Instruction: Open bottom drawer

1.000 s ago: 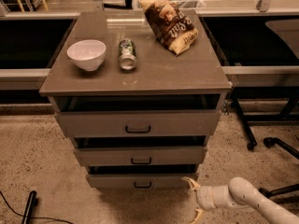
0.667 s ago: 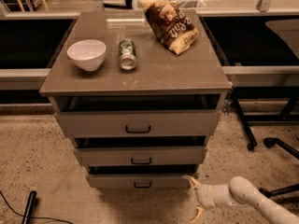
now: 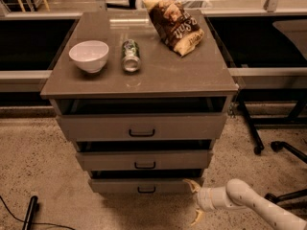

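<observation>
The bottom drawer (image 3: pixel 144 186) is the lowest of three grey-brown drawers, with a slim front and a small black bar handle (image 3: pixel 146 190). It stands pulled out a little, a dark gap above it. My gripper (image 3: pixel 194 201) is low at the drawer's right corner, to the right of the handle. Its two yellowish fingers are spread wide apart, one near the drawer's right end (image 3: pixel 192 185), one lower near the floor (image 3: pixel 197 218). It holds nothing. The white arm (image 3: pixel 244 198) comes in from the lower right.
The middle drawer (image 3: pixel 144 160) and top drawer (image 3: pixel 141 127) also stand slightly out. On the cabinet top are a white bowl (image 3: pixel 89 55), a can lying on its side (image 3: pixel 130 55) and a chip bag (image 3: pixel 175 26). Chair legs (image 3: pixel 283 150) stand to the right; a black object (image 3: pixel 29 212) lies lower left.
</observation>
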You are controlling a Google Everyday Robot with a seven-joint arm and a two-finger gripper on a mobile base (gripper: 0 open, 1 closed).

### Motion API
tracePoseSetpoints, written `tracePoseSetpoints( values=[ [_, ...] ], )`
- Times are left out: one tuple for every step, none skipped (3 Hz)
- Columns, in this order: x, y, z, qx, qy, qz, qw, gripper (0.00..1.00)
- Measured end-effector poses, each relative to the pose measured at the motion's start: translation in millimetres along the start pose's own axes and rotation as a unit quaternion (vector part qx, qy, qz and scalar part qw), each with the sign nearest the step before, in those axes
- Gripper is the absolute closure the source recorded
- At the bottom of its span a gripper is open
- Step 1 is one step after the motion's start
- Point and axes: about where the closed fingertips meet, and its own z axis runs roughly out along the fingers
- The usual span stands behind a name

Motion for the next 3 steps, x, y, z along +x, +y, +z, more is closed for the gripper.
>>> tracePoseSetpoints(
  values=[
    [24, -16, 14, 0.007, 0.046, 0.015, 0.9988, 0.00],
    [46, -25, 20, 0.017, 0.070, 0.040, 0.9966, 0.00],
    [63, -35, 22, 0.018, 0.080, 0.066, 0.9945, 0.00]
  ],
)
